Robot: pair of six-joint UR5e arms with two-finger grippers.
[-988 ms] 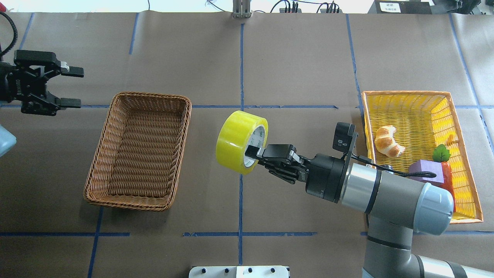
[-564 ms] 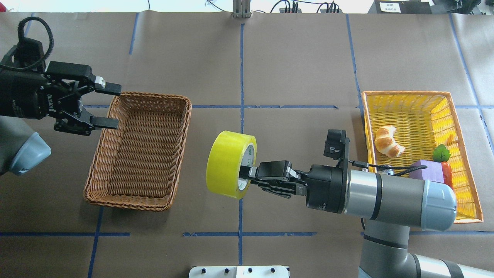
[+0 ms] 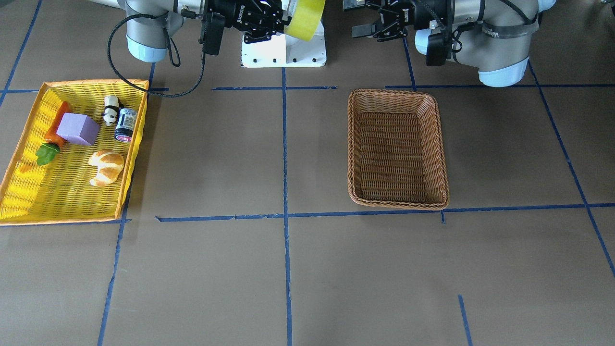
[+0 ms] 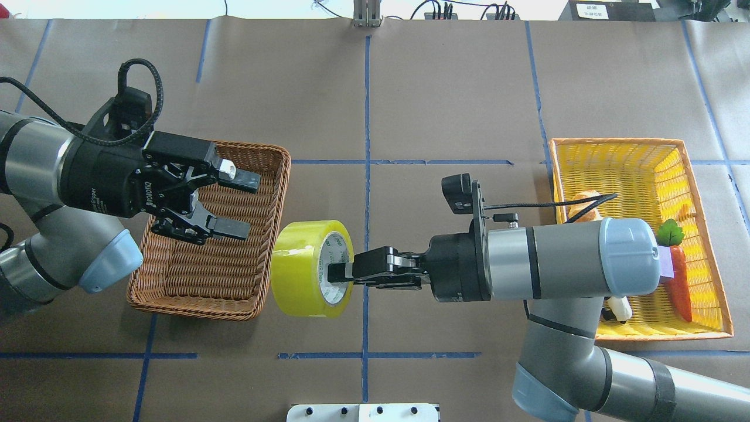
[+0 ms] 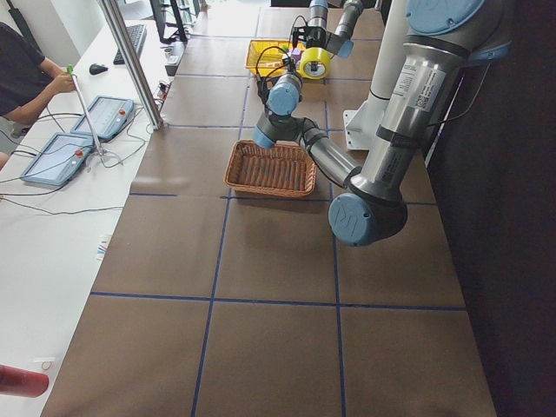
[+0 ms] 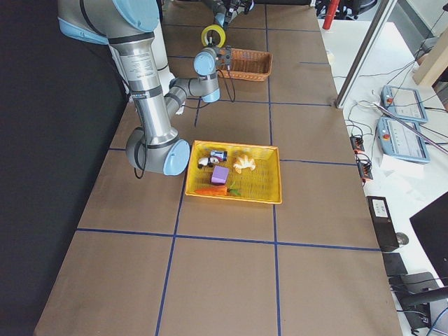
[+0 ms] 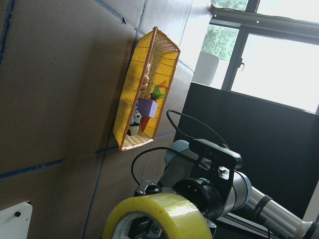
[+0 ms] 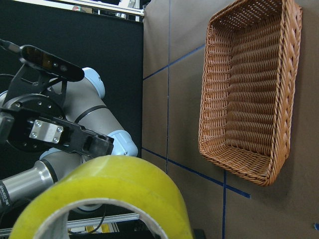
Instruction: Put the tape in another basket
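Observation:
The yellow tape hangs in the air just right of the brown wicker basket, near its corner closest to the robot. My right gripper is shut on the roll's wall at the white core. My left gripper is open and hovers over the basket's right side, its fingers pointing at the tape, a short gap away. In the front view the tape sits high between both grippers, up and to the left of the empty basket. The left wrist view shows the tape close ahead. The right wrist view shows the tape and the basket.
A yellow mesh basket stands at the right with a croissant, a purple block, a carrot, a panda figure and a small jar inside. The robot base is between the arms.
My right gripper has carried the tape leftward and nearer the robot, up to the wicker basket's edge. My left arm has swung in from the left over the basket, gripper still open.

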